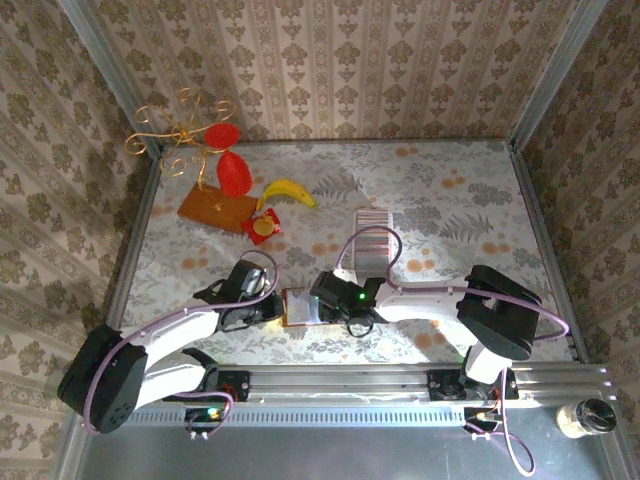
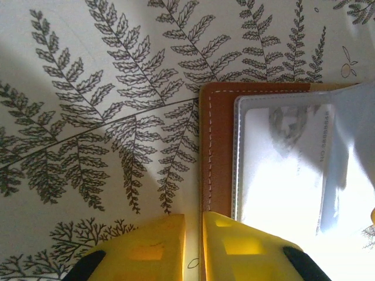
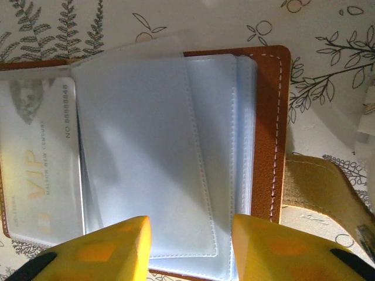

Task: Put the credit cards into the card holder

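Top external camera looks down from above and behind the near edge over the whole table [image 1: 420,200]; both wrist cameras face steeply down at close range, sharing the open card holder [image 2: 218,146] from opposite edges.

The card holder [image 3: 270,117] is grained brown leather with pale stitching. Its sleeves [image 3: 146,146] are glossy clear plastic over a shiny silver-grey card [image 3: 41,170]. The table [image 2: 88,117] cover looks matt. The right tool [image 3: 190,222] has smooth yellow plastic fingers [image 3: 111,249].
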{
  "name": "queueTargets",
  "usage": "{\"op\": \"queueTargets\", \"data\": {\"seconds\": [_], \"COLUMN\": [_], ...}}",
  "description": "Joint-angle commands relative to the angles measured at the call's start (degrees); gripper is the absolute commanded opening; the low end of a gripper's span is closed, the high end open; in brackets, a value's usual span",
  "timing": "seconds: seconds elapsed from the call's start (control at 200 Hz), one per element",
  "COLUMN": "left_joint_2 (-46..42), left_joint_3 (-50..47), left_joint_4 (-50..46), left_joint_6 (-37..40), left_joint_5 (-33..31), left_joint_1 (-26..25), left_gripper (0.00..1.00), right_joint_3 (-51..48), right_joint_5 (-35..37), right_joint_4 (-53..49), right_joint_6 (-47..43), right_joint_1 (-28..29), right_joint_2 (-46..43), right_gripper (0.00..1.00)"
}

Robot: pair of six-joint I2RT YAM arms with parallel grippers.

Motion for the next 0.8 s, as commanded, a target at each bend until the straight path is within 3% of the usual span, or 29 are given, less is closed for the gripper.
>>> {"op": "queueTargets", "data": {"seconds": [0.0, 0.795], "left_joint_2": [-1.00, -2.37], "left_joint_3": [-2.03, -3.62], "left_joint_4": [-2.67, -2.51], "left_joint_6": [-0.59, -1.63], "left_joint_5": [-0.33, -0.59], "left_joint_1": [-0.69, -2.28], "left_gripper": [0.17, 0.18], "right_joint_3": [-0.71, -0.09], "right_joint_5": [-0.16, 0.74], "right_joint_4": [0.80, 1.53], "right_joint_6": [2.18, 3.59], "right_joint_1": [0.38, 2.33], "right_joint_2": [0.82, -2.18], "right_gripper": [0.42, 0.53]}}
